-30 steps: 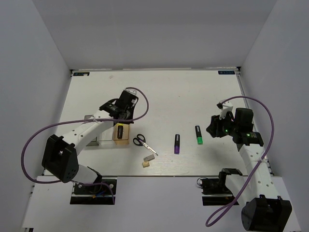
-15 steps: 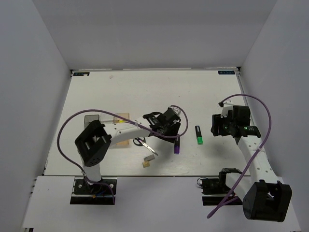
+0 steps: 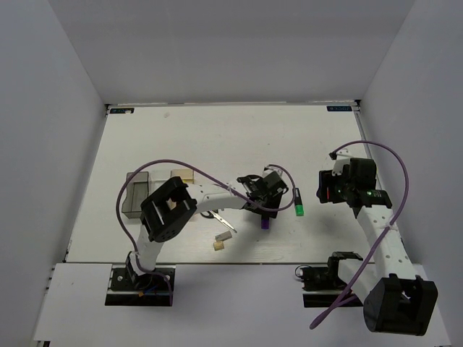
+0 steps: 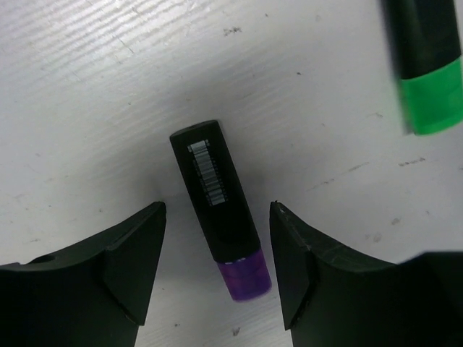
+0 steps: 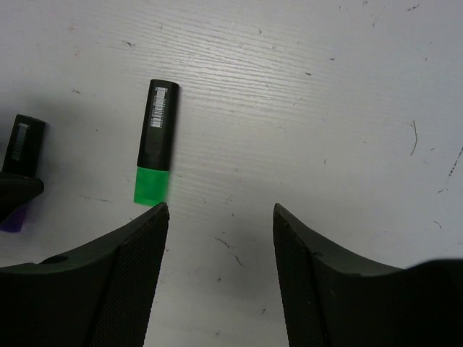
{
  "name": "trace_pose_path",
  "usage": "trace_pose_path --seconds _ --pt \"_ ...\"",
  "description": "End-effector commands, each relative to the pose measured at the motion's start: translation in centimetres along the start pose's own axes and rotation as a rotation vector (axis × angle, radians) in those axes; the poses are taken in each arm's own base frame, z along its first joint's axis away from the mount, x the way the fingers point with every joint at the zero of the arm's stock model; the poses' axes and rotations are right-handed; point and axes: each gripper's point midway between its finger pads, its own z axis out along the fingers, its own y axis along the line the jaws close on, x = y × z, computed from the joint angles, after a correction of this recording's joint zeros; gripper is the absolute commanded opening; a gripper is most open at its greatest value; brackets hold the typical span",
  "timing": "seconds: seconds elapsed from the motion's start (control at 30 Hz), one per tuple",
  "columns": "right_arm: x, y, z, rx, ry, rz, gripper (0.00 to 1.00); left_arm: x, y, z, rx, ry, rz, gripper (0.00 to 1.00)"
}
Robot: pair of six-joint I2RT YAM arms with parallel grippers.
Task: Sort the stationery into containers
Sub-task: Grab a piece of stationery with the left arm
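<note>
A black highlighter with a purple end (image 4: pixel 217 210) lies flat on the white table. My left gripper (image 4: pixel 218 215) hangs open over it, one finger on each side, neither touching. From above, the left gripper (image 3: pixel 266 204) sits over this purple highlighter (image 3: pixel 265 220). A green-ended highlighter (image 5: pixel 155 144) lies just right of it (image 3: pixel 297 203). My right gripper (image 5: pixel 221 210) is open and empty over bare table, to the right of the green end (image 3: pixel 323 194). Small scissors (image 3: pixel 217 215) and two tiny blocks (image 3: pixel 218 241) lie to the left.
A smoky dark grey tray (image 3: pixel 136 195) stands at the left. An amber-tan tray's edge (image 3: pixel 181 174) shows behind the left arm, which stretches across the middle of the table. The purple cables loop above both arms.
My left arm has swung right from the amber tray to the purple highlighter and its jaws have opened. The right gripper has opened wider and barely shifted.
</note>
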Motion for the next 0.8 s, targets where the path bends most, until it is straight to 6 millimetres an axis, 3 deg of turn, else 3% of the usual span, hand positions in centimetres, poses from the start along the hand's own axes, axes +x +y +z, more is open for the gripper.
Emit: trace_pose_path --seconds 0.0,0.17,0.3,0.53,0.63,0.77 --pt "-2.3 -0.2 -0.8 0.011 -0.068 -0.009 0.63 -1.0 -1.1 -0.2 -0.004 -0.049 -0.016 0.70" --pt "-2.5 -0.1 -1.1 0.010 -0.080 -0.009 0.64 0.4 0.4 0.5 -0.082 -0.036 -0.010 0.64" --pt "-2.5 -0.1 -1.1 0.010 -0.081 -0.001 0.64 1.9 1.4 0.6 -0.150 -0.008 0.022 0.50" --pt "-2.6 0.1 -1.2 0.002 -0.088 0.001 0.64 5.7 4.2 1.0 -0.294 0.068 0.118 0.50" --pt "-2.7 0.2 -1.3 -0.001 -0.093 0.004 0.64 7.4 6.0 1.1 -0.337 0.099 0.123 0.45" --pt "-2.6 0.3 -1.3 -0.006 -0.090 0.006 0.64 8.1 7.1 1.0 -0.354 0.116 0.134 0.20"
